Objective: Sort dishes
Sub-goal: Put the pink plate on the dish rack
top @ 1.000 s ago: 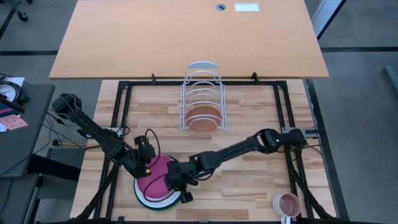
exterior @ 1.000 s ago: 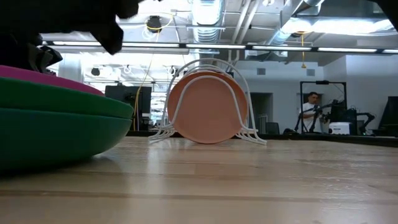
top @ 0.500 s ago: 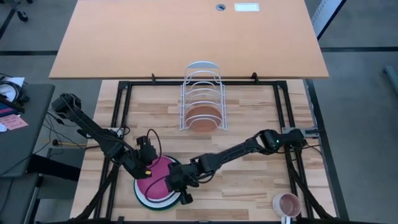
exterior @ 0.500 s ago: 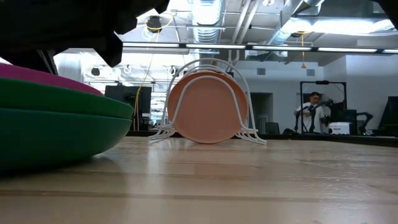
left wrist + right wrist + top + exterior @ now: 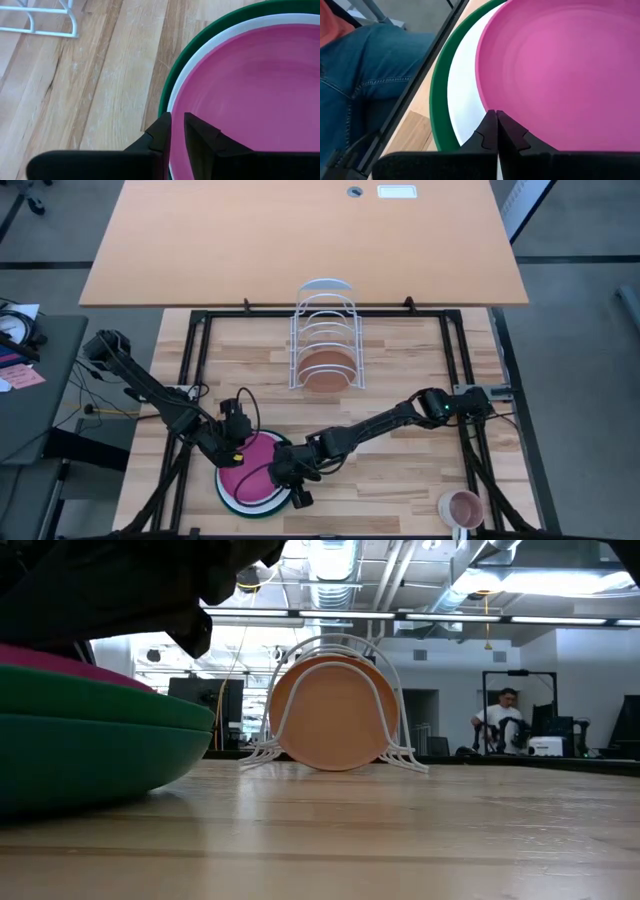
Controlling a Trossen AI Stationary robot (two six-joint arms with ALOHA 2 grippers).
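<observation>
Standing racked: one round terracotta-brown plate [image 5: 325, 366] in white wire rack [image 5: 325, 330]. Stacked nearer than rack: magenta-pink plate [image 5: 255, 465], white plate [image 5: 176, 95], dark green plate [image 5: 90, 745]. Left end effector [image 5: 177, 129] narrowly parted, right end effector [image 5: 496, 131] closed, both at pink rim.

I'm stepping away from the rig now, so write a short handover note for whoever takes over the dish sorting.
Left gripper: over the far rim of the pink plate, fingers slightly apart, holding nothing that shows.
Right gripper: shut, its tips at the pink plate's rim; a grip cannot be confirmed.
Dishes: pink plate lies on the white plate, which lies in the green plate, stacked at the table's front left.
Done: brown plate stands in the wire rack.
Left: pink, white and green plates are not yet in the rack.
</observation>
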